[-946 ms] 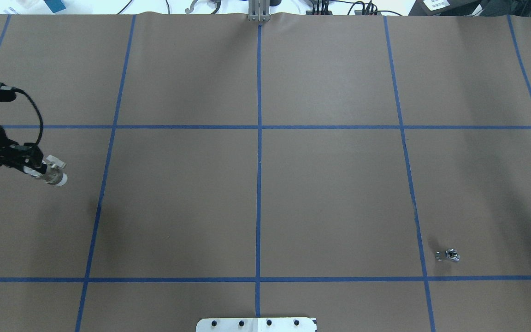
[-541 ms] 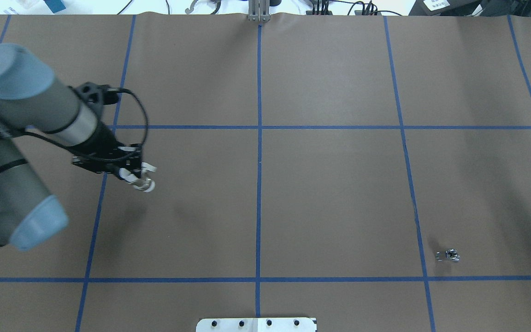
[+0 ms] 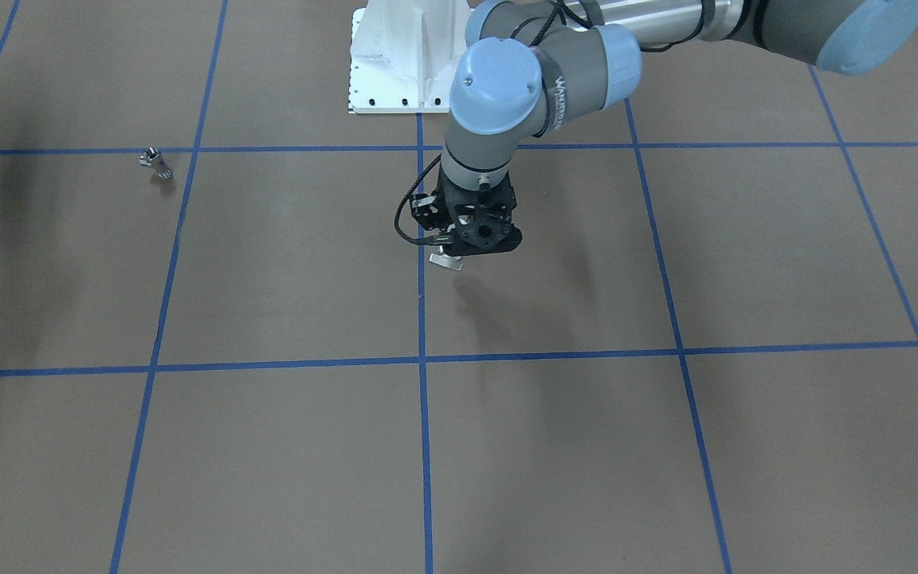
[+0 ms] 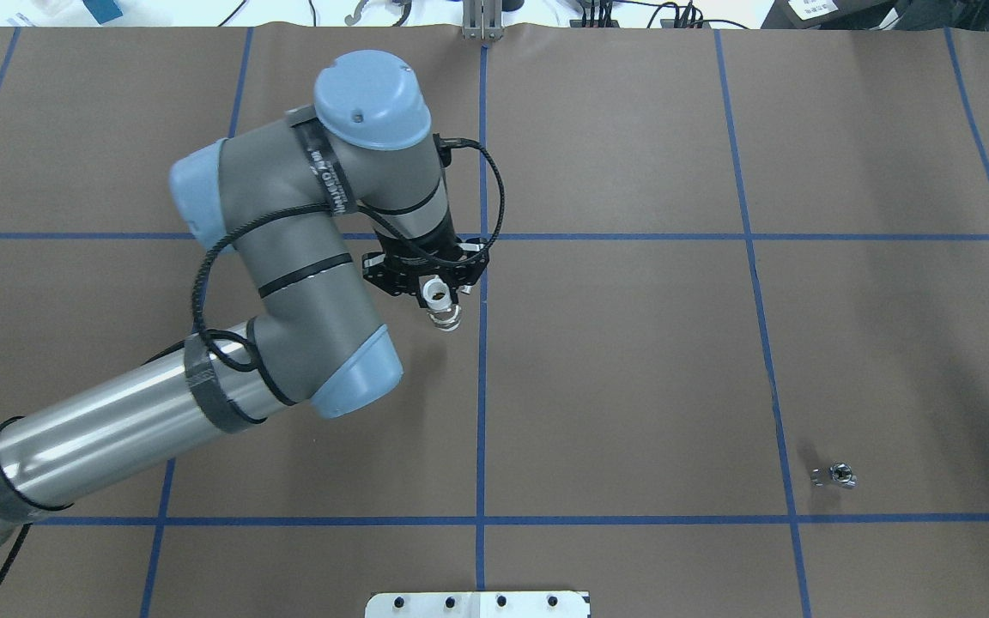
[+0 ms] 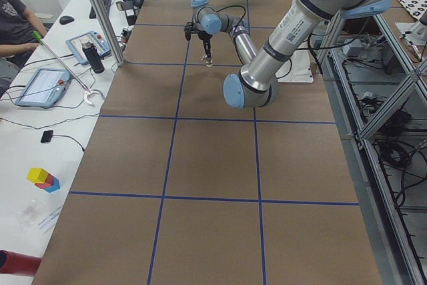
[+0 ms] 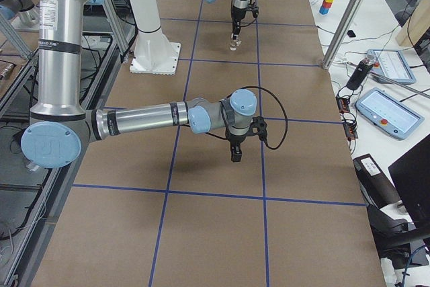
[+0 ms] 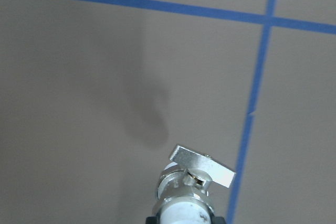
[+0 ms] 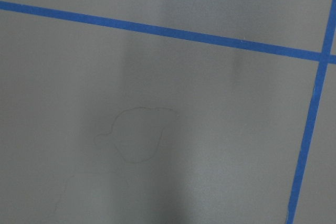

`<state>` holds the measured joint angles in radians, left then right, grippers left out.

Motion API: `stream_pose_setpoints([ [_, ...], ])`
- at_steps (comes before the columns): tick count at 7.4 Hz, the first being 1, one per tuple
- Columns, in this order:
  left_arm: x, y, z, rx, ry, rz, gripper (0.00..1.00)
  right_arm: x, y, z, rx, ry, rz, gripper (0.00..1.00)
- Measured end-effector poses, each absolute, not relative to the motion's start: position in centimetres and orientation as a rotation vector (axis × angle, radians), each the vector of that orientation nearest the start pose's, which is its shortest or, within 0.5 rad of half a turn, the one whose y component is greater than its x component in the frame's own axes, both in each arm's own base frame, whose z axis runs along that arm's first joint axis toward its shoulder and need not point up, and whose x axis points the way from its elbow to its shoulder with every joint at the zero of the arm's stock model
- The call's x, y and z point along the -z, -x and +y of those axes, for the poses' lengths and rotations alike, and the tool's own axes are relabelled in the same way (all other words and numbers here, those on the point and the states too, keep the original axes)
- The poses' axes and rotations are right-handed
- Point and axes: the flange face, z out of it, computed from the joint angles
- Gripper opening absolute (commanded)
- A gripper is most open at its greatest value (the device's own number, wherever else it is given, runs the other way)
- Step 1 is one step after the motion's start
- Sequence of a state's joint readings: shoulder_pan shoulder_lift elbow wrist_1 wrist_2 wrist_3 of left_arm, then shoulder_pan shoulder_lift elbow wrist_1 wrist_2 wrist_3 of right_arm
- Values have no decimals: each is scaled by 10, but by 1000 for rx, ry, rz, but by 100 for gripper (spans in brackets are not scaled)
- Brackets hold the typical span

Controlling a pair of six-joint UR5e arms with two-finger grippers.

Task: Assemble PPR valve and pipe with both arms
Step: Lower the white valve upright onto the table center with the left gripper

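My left gripper [image 4: 438, 299] is shut on the PPR valve [image 4: 445, 317], a white fitting with a metal middle, and holds it above the table's centre, just left of the middle blue line. It shows in the front view [image 3: 447, 261] and the left wrist view [image 7: 193, 184], flat handle on top. The pipe [image 4: 834, 475], a tiny chrome stub, lies alone at the near right; it also shows in the front view [image 3: 155, 162]. Of my right gripper [image 6: 235, 155] only a black bit shows at the overhead view's right edge. I cannot tell if it is open.
Blue tape lines [image 4: 482, 386] divide the brown table into squares. The white robot base plate [image 4: 477, 603] sits at the near edge. Tablets [image 6: 386, 112] and a bottle [image 6: 356, 75] stand on the operators' side table, and a person [image 5: 13, 11] sits there.
My left arm has swung from the table's left edge to the centre, carrying the valve. The pipe and the right arm have not moved.
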<state>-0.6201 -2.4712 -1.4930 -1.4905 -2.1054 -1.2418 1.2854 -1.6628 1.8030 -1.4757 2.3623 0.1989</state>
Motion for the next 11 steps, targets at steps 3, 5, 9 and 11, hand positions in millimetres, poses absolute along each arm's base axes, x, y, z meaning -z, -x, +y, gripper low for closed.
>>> stream_pose_setpoints([
  [3,-129,-584,-516,90,126,846,0,-577,71,-461,175,-25,-819,100],
  [5,-130,-591,-522,97,114,839,0,-576,71,-461,175,-25,-819,100],
  [9,-126,-594,-525,100,104,842,0,-577,71,-461,175,-25,-819,100],
  [11,-124,-594,-525,101,103,844,0,-577,71,-461,174,-24,-818,100],
])
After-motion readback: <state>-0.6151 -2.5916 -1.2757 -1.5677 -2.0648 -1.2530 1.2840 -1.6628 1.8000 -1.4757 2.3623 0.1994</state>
